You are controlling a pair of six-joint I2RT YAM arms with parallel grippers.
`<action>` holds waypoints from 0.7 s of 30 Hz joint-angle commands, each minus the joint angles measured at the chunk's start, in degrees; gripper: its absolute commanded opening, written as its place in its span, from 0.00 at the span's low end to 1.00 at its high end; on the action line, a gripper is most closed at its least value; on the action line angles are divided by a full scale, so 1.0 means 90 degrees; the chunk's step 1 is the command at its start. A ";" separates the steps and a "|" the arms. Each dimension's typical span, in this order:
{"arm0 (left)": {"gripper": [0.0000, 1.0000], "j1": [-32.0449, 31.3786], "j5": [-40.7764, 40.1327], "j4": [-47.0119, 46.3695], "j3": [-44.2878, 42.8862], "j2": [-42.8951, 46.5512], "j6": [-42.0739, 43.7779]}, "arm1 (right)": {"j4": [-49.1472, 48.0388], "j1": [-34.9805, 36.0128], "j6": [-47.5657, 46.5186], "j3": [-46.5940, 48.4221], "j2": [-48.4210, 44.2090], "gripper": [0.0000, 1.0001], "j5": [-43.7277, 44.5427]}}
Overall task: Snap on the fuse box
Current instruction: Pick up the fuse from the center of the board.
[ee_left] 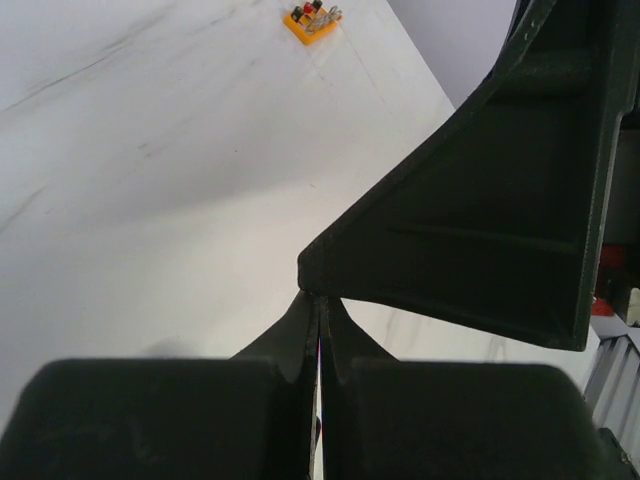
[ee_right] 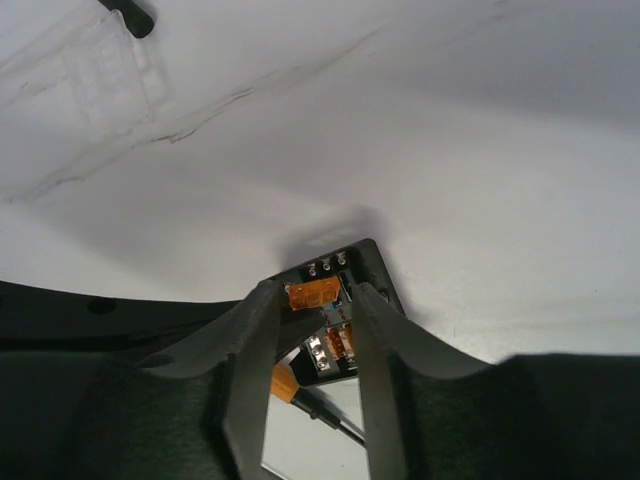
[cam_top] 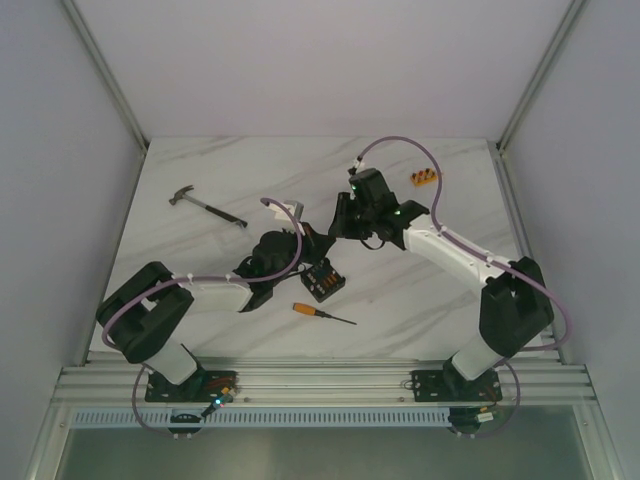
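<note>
The right gripper (ee_right: 313,287) holds its two fingers spread apart, and between them shows the small black squarish plastic fuse box (cam_top: 322,281) with its orange fuses facing up. The left gripper (ee_left: 318,305) has its fingers pressed together. The box lies on the white marbled table (cam_top: 430,300), near an orange-handled screwdriver (cam_top: 312,312).

Left arm (cam_top: 205,288): white link shells, black joint housings.
Right arm (cam_top: 455,255): same white-and-black build, green light near the base.
Cables (cam_top: 400,140): mauve, looped along each arm.
Bases (cam_top: 178,385): black mounting plates.
Left gripper (ee_left: 320,300): matte black, tapered fingers.
Right gripper (ee_right: 317,292): dark grey, tapered fingers.
</note>
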State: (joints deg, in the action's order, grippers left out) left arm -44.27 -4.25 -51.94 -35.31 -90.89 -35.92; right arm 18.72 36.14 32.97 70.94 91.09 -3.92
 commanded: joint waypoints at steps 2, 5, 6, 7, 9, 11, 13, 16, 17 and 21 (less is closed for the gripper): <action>0.00 0.0005 0.0255 -0.0172 0.0069 0.0327 0.0370 | -0.0248 0.0057 -0.0367 -0.0179 -0.0471 0.47 -0.0165; 0.00 0.0122 0.0616 0.0022 0.0190 0.0582 0.0661 | -0.0510 0.0038 -0.0953 -0.0283 -0.0705 0.52 -0.0409; 0.00 0.0184 0.0758 0.0064 0.0244 0.0710 0.0750 | -0.0583 0.0009 -0.1176 -0.0316 -0.0790 0.53 -0.0527; 0.00 0.0260 0.0929 0.0108 0.0312 0.0820 0.0836 | -0.0662 -0.0024 -0.1417 -0.0346 -0.0871 0.54 -0.0722; 0.00 0.0416 0.1419 0.0274 0.0383 0.1030 0.1032 | -0.0881 -0.0124 -0.1934 -0.0468 -0.1104 0.56 -0.1096; 0.00 0.0544 0.1803 0.0519 0.0411 0.1366 0.1202 | -0.1165 -0.0179 -0.2466 -0.0678 -0.1359 0.58 -0.1438; 0.00 0.0667 0.2205 0.0652 0.0450 0.1581 0.1333 | -0.1383 -0.0182 -0.2978 -0.0884 -0.1582 0.58 -0.1774; 0.00 0.0838 0.2718 0.0859 0.0498 0.1928 0.1501 | -0.1432 -0.0184 -0.3771 -0.1104 -0.1869 0.58 -0.2170; 0.00 0.0896 0.2887 0.0911 0.0525 0.2027 0.1538 | -0.1396 -0.0205 -0.3970 -0.1137 -0.1936 0.58 -0.2275; 0.00 0.1125 0.3637 0.1098 0.0573 0.2408 0.1623 | -0.0971 -0.0352 -0.4732 -0.0963 -0.1947 0.55 -0.3149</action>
State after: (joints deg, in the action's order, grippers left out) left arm -35.75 18.85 -44.27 -31.11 -72.10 -24.23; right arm 9.04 34.13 1.06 61.32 74.28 -22.37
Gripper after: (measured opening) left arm 0.012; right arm 0.558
